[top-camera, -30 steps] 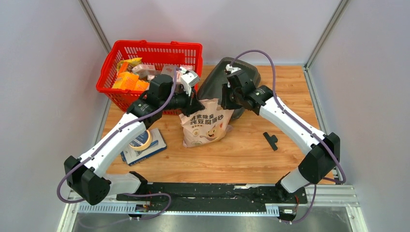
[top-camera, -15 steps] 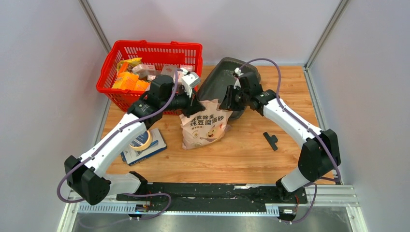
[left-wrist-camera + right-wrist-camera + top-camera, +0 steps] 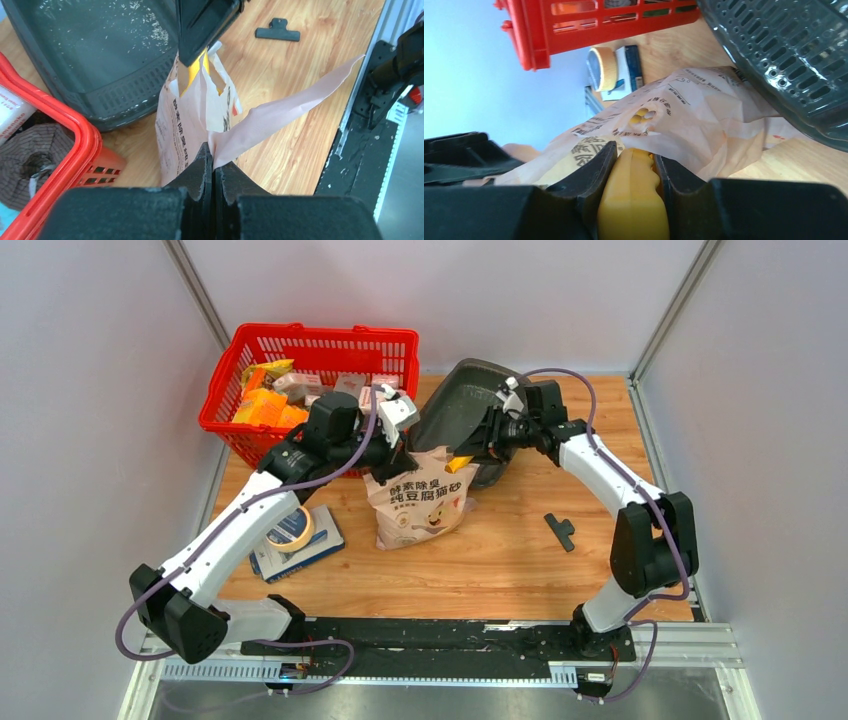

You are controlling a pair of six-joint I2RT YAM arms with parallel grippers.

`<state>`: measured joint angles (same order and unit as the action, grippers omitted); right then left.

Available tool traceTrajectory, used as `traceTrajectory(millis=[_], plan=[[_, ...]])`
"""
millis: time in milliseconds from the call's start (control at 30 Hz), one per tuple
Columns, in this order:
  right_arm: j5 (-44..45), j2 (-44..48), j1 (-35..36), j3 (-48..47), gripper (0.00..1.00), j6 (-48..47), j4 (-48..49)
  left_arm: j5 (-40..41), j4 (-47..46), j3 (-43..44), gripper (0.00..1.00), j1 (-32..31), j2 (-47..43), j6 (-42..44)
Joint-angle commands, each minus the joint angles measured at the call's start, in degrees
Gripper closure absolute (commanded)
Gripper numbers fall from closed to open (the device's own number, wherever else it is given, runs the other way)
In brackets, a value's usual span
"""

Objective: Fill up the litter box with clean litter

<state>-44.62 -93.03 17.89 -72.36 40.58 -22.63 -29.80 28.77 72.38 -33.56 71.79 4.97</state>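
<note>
The dark grey litter box (image 3: 455, 400) sits at the back centre, with only a few pale litter granules (image 3: 159, 34) scattered on its floor. The pink-beige bag (image 3: 420, 505) stands just in front of it. My left gripper (image 3: 398, 452) is shut on the bag's top edge (image 3: 214, 155) and holds that flap out. My right gripper (image 3: 478, 445) is at the bag's mouth, shut on the handle of a yellow scoop (image 3: 634, 200). The scoop's head (image 3: 192, 75) goes down into the bag and is mostly hidden by the bag's side (image 3: 694, 115).
A red basket (image 3: 310, 380) full of packages stands at the back left, close to my left forearm. A tape roll (image 3: 290, 532) lies on a blue book at the left front. A black clip (image 3: 560, 530) lies on the wood at the right.
My right wrist has swung to the right and turned, so its gripper now points left into the bag's mouth and the yellow scoop shows there. The left gripper has kept its hold on the bag.
</note>
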Motion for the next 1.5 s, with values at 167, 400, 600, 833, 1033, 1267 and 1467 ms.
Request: traceTrajectory(millis=[167,400,600,833,1033,1267,1467], plan=[[-14.3,-1.5,-6.7,-0.9,1.00,8.2,6.8,-1.4,7.7,7.7,1.00,-0.4,-3.0,18.7],[-18.6,-3.0,-11.0,-4.3,1.00,4.0,3.6,0.0,7.2,6.1,1.00,-0.4,-4.2,21.6],[-19.5,-4.4,-13.8,-2.8,1.00,7.2,6.4,0.8,4.9,5.0,1.00,-0.4,-4.2,21.9],[-21.5,-3.1,-14.9,0.5,1.00,12.5,12.6,-1.7,3.2,6.4,1.00,-0.5,-2.2,20.3],[-27.7,-4.5,-16.2,-0.1,1.00,12.8,12.7,-1.5,3.6,6.9,1.00,-0.7,-1.4,20.3],[-28.6,-6.3,-17.1,3.8,1.00,16.2,17.3,-0.8,5.9,8.0,1.00,-1.0,-0.6,22.1],[-30.1,-6.3,-20.0,6.0,1.00,20.5,23.9,0.4,6.9,8.8,1.00,-1.1,-0.2,23.9]])
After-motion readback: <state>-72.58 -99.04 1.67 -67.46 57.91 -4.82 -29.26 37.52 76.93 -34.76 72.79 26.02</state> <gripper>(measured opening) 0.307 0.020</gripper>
